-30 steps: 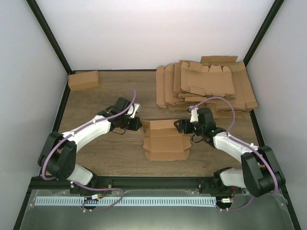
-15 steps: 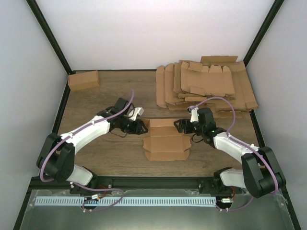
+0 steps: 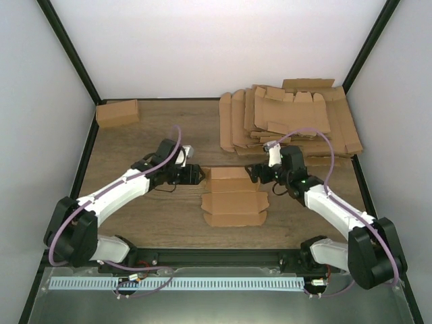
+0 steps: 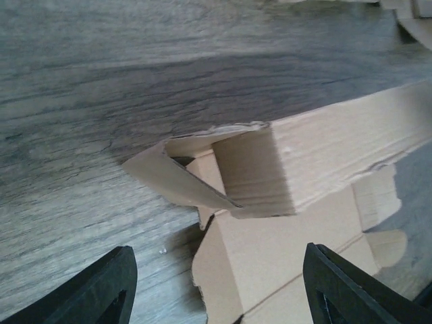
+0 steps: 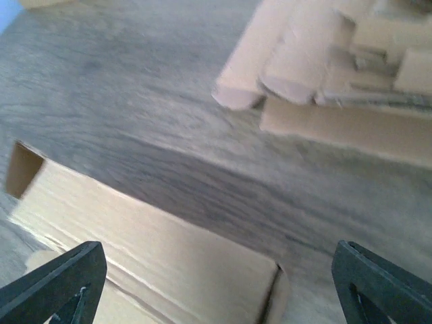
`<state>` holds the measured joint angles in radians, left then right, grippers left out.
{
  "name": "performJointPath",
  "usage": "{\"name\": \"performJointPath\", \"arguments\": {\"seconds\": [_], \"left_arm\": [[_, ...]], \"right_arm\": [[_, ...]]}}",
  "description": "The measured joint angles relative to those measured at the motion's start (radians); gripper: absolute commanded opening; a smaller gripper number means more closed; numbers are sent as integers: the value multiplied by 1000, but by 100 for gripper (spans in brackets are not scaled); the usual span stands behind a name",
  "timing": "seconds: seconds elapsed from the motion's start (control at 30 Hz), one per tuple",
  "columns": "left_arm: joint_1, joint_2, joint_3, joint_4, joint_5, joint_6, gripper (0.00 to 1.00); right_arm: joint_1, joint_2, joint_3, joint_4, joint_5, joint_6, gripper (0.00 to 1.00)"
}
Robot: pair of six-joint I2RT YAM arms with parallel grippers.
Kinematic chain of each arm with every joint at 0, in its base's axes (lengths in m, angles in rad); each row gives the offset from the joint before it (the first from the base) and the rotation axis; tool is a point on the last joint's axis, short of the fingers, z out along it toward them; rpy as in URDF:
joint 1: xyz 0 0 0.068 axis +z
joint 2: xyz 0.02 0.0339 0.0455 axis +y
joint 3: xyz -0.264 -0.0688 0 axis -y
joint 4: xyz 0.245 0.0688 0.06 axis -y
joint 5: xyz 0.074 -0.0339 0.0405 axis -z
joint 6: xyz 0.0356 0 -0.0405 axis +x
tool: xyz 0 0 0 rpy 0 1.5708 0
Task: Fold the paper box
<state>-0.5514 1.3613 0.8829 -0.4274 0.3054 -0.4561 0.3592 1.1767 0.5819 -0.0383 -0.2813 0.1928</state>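
The paper box point(image 3: 233, 196) lies mid-table, a brown die-cut sheet with its far wall folded up and its near panel flat. My left gripper point(image 3: 195, 175) is open at the box's left end, touching nothing. In the left wrist view the raised wall point(image 4: 331, 152) and a bent end flap point(image 4: 175, 179) stand ahead of the left gripper point(image 4: 219, 297), whose fingers point(image 4: 101, 287) are spread partway over the flat panel. My right gripper point(image 3: 256, 173) is open at the box's right end. The right wrist view shows the right gripper point(image 5: 216, 290) wide over the box's wall point(image 5: 148, 243).
A heap of flat cardboard sheets point(image 3: 290, 121) fills the back right, close behind the right arm, and shows in the right wrist view as the heap point(image 5: 337, 74). A small folded carton point(image 3: 117, 113) sits at the back left corner. Black frame rails border the table.
My left gripper opened partway at the box's left end. The right gripper opened a little wider and drew slightly back from the box's right end.
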Motion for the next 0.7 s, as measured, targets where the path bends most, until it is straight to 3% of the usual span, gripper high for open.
{"name": "performJointPath", "arguments": {"seconds": [0.17,0.33,0.5,0.7], "left_arm": [[-12,19,-32,32,-47,-28,70],[-20,-121,-146,69,-52,-94,70],[-110,-201,-311,162,-26,-222,69],[-189,-151,-446,262,-6,-352,64]], "right_arm": [[115,19,120,-46,32,-147,93],[270,146,317,-119,116,-323,92],[304,188,343,-164,198,-415,93],[304,172,323,-167,216,-433,93]]}}
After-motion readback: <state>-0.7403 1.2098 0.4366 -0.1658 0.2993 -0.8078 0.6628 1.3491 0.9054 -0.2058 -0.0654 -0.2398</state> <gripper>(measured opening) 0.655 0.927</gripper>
